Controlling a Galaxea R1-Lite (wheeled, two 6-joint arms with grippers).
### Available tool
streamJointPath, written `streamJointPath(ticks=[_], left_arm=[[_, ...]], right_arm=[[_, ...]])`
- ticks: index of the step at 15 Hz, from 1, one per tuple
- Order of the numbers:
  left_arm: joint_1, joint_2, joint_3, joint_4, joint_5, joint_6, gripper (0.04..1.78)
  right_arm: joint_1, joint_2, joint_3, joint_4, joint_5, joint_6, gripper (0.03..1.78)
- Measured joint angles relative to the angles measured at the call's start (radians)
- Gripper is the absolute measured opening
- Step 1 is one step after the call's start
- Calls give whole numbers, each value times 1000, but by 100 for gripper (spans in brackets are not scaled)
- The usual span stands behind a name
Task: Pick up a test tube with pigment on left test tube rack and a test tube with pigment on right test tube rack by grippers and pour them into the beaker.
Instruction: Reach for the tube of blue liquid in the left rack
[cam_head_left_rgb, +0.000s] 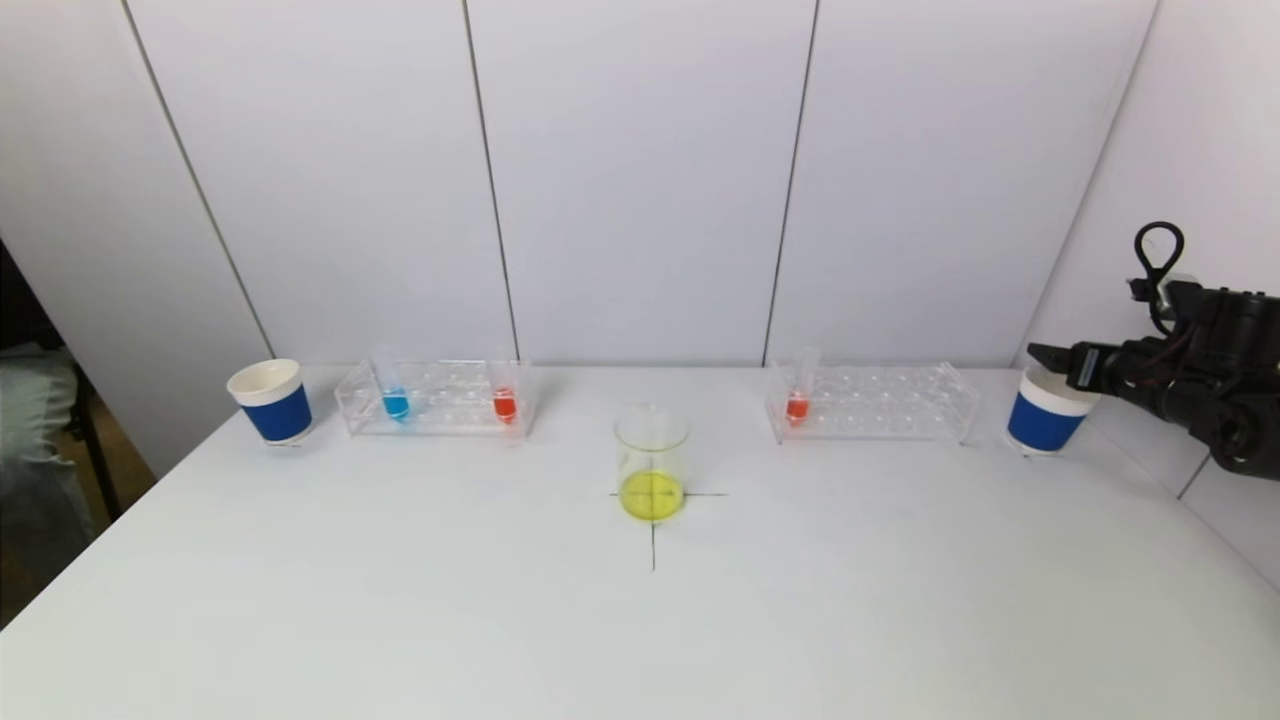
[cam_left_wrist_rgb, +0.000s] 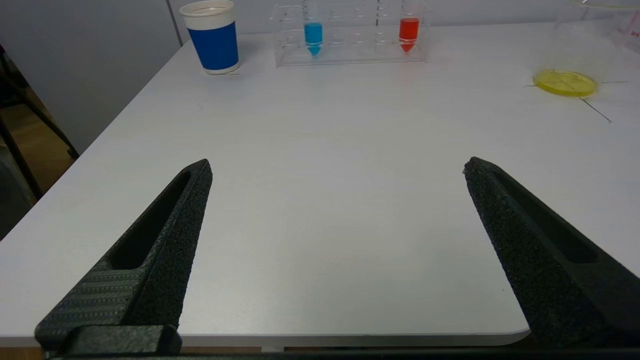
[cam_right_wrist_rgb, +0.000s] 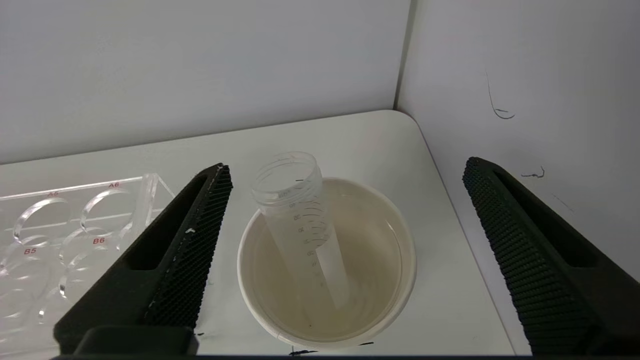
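Beside the beaker (cam_head_left_rgb: 651, 462) of yellow liquid: blue (cam_head_left_rgb: 395, 403) and red pigment tubes (cam_head_left_rgb: 504, 402) (clear racks), blue-banded white cups (cam_head_left_rgb: 271, 401).

Left gripper (cam_left_wrist_rgb: 337, 167) absent from head view.

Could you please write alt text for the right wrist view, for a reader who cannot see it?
The right gripper hangs open above a white paper cup, where an empty clear plastic test tube leans against the rim, untouched by either black finger. A clear acrylic tube rack stands beside the cup on the white table, near the corner of the walls.
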Motion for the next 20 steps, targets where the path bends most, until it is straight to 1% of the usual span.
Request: streamJointPath(ticks=[2, 8, 11, 14, 16, 18, 20], left_arm=[[0, 0, 0, 0, 0, 0, 176], [-1, 0, 0, 0, 0, 0, 176], [0, 0, 0, 0, 0, 0, 176], [0, 0, 0, 0, 0, 0, 176], [0, 0, 0, 0, 0, 0, 176], [0, 0, 0, 0, 0, 0, 176], [0, 0, 0, 0, 0, 0, 176]], right_arm=[[2, -7, -2, 1, 1, 0, 177], [9, -79, 4, 6, 1, 2, 177], [14, -159, 40, 17, 19, 2, 177], [27, -270, 106, 19, 40, 3, 177], [49, -359, 171, 20, 47, 3, 177], [80, -451, 238, 19, 49, 5, 177], [127, -545, 312, 20, 49, 9, 177]])
